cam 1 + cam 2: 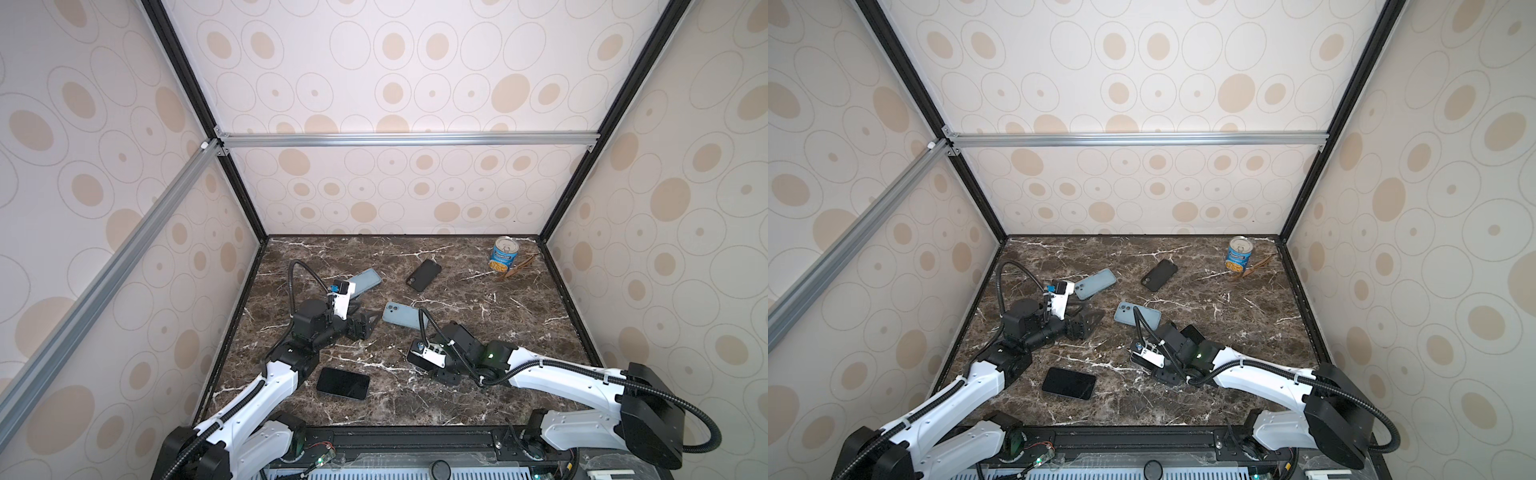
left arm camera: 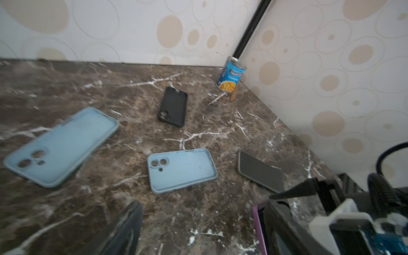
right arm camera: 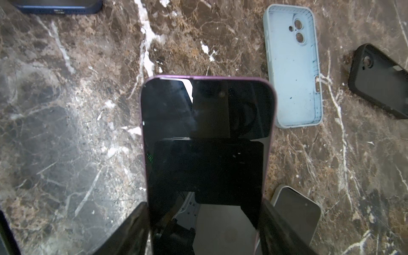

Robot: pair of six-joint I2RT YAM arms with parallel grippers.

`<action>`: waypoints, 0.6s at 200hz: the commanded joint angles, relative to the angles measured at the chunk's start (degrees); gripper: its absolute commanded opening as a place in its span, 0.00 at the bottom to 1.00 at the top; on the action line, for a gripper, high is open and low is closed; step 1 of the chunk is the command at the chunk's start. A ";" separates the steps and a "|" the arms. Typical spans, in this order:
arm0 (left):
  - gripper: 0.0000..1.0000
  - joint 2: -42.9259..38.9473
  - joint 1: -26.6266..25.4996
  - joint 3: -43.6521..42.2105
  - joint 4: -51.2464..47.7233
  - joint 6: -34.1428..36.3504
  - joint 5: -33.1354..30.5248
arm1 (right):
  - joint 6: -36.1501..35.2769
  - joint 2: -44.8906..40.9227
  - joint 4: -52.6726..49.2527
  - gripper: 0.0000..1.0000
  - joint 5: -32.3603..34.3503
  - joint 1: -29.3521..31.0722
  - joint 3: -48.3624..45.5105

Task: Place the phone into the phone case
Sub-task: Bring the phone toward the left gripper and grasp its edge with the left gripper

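Holding the purple-edged phone (image 3: 207,110) by its two long sides, the right gripper (image 3: 203,217) is closed on it with the dark screen facing up. The phone looks raised off the marble table (image 1: 478,395), though in both top views the wrist hides most of it, just right of the frame's centre. So the pick-up appears done and the insertion has not begun: no case has a phone in it.

Three cases lie empty. The smaller light blue case (image 1: 405,318) sits at the centre of the top views, open side up, near the held phone but apart from it. The larger light blue case (image 1: 365,282), also open side up, lies up and to the left of that, partly behind the left wrist camera. The black case (image 1: 424,274) lies above the centre, and which way it faces I cannot tell. Nor can I tell which case fits this phone. The smaller blue one is nearest, so my guess is that it is the target.

The left gripper (image 1: 360,326), left of centre, stands wide with nothing between its fingers and touches no case.

What is left, as I judge it, is to carry the phone over the chosen case, line up its camera end with the cut-out and press it in, probably with the left gripper steadying the case.

Two other phones lie loose: a dark blue phone (image 1: 343,383) in the lower left of the table and a grey phone (image 2: 260,171) close beside the right arm.
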 commanded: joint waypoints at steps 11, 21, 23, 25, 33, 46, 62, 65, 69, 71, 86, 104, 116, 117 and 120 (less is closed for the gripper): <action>0.83 3.57 -0.57 -1.13 8.24 -9.83 14.33 | 0.80 -0.17 4.70 0.60 1.31 -0.21 1.91; 0.83 4.88 -0.66 -1.44 10.06 -11.68 16.16 | 0.82 0.44 4.94 0.60 1.56 -0.21 2.67; 0.83 5.14 -0.72 -1.40 10.24 -11.94 16.46 | 0.88 0.63 5.02 0.60 1.61 -0.19 2.83; 0.83 5.40 -0.76 -1.36 10.42 -12.14 16.71 | 0.93 0.76 5.06 0.61 1.62 -0.19 2.98; 0.82 6.29 -0.83 -1.21 10.30 -12.65 17.24 | 1.07 1.31 5.40 0.60 1.73 -0.19 3.48; 0.80 7.66 -1.00 -1.00 9.11 -12.68 16.91 | 1.18 2.32 6.10 0.60 1.23 -0.19 4.44; 0.79 8.79 -1.41 -0.70 7.65 -12.52 16.42 | 1.18 3.82 7.28 0.60 -0.18 -0.19 5.48; 0.79 9.08 -1.52 -0.54 7.46 -12.44 16.49 | 1.34 4.15 7.46 0.61 -0.36 -0.23 5.62; 0.79 9.35 -1.66 -0.44 7.01 -12.30 16.42 | 1.42 4.52 7.82 0.60 -0.65 -0.20 5.89; 0.79 9.47 -1.74 -0.33 6.86 -12.25 16.44 | 1.49 4.77 7.94 0.61 -0.77 -0.19 5.98; 0.79 10.10 -2.13 0.04 5.85 -11.80 16.50 | 1.83 6.11 8.82 0.61 -1.43 -0.20 6.84; 0.79 10.55 -2.41 0.22 5.17 -11.46 16.50 | 2.21 7.17 9.50 0.61 -1.85 -0.24 7.69; 0.79 10.92 -2.49 0.44 5.09 -11.52 16.53 | 2.34 7.57 10.35 0.60 -1.73 -0.20 7.73; 0.79 11.00 -2.50 0.47 5.07 -11.53 16.52 | 2.32 7.63 10.44 0.61 -1.72 -0.24 7.72; 0.79 11.13 -2.50 0.55 5.07 -11.48 16.65 | 2.38 7.68 10.63 0.60 -1.72 -0.23 7.78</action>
